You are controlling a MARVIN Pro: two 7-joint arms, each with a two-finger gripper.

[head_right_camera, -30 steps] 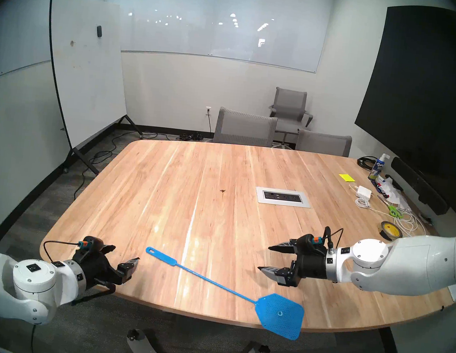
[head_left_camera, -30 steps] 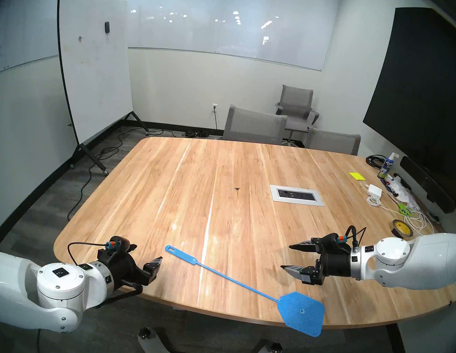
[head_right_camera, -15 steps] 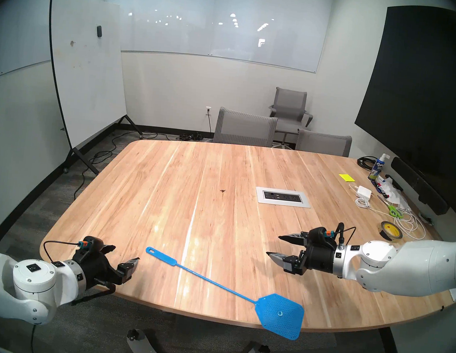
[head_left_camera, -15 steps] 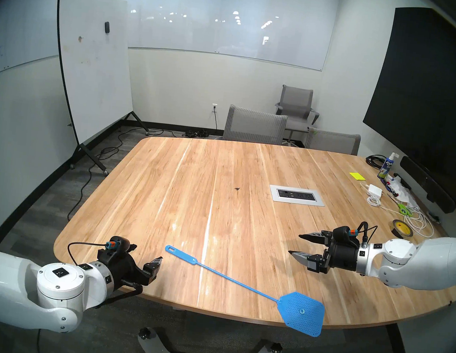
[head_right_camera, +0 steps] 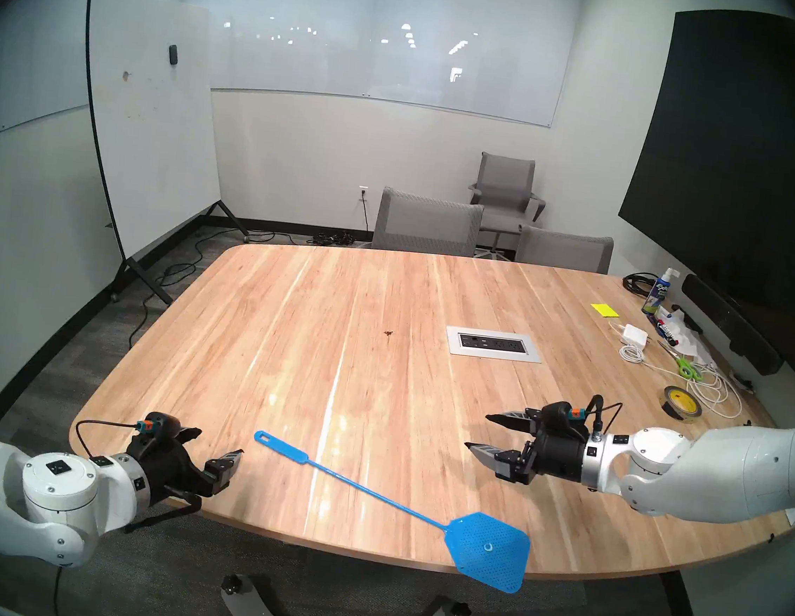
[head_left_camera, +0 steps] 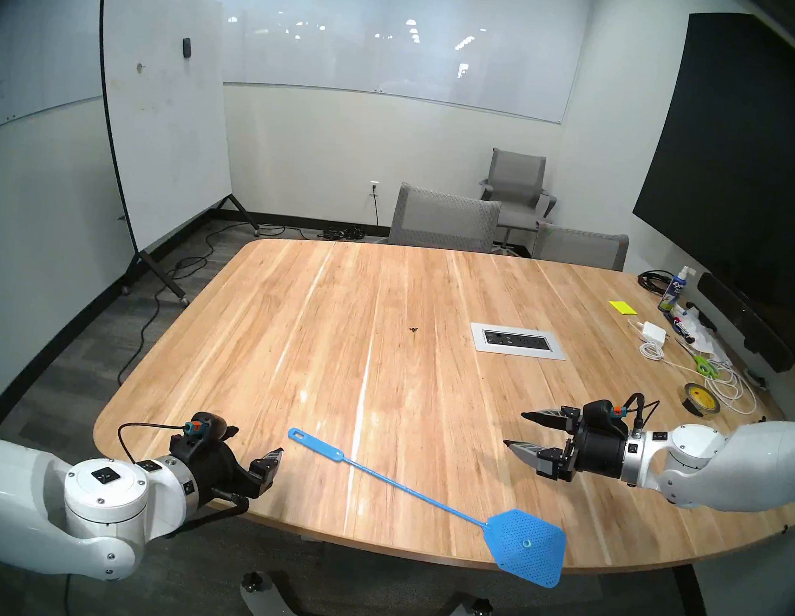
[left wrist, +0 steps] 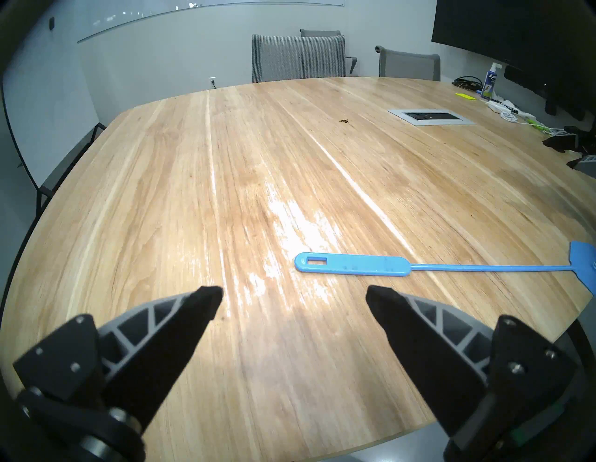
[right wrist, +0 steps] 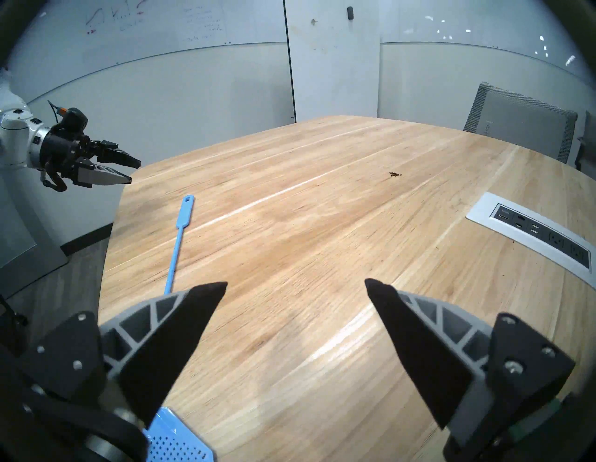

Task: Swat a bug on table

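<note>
1. The bug point(head_left_camera: 414, 330) sits on the bare wood near the middle of the table point(head_left_camera: 285, 337), to the left of the silver power-outlet panel point(head_left_camera: 517, 341) and well apart from both grippers. It is too small to tell which way it faces; in the right wrist view it reads as a short dark smear lying roughly across the frame.
2. The blue fly swatter point(head_left_camera: 420, 491) lies flat near the table's front edge. Its long axis runs diagonally: the handle end with the hanging slot points toward the left gripper, and the mesh head point(head_left_camera: 527, 546) sits toward the robot's right, its lower corner hanging over the table's edge.
3. The left gripper point(head_left_camera: 251, 451) hovers at the near left corner of the table, jaws spread wide and holding nothing. The swatter's handle tip lies just beyond its fingertips, not touching.
4. The right gripper point(head_left_camera: 515, 430) hangs above the right side of the table, fingers wide apart and empty, pointing toward the table's middle.
5. At the far right edge, a spray bottle point(head_left_camera: 674, 290) carries a label reading "EXPO"; beside it lie a yellow sticky pad point(head_left_camera: 622, 307), a white charger point(head_left_camera: 653, 332) with cable, green-handled scissors point(head_left_camera: 705, 366) and a tape roll point(head_left_camera: 702, 400).
6. Faint marker scribbles on the wall whiteboard point(right wrist: 154, 19) are illegible.
</note>
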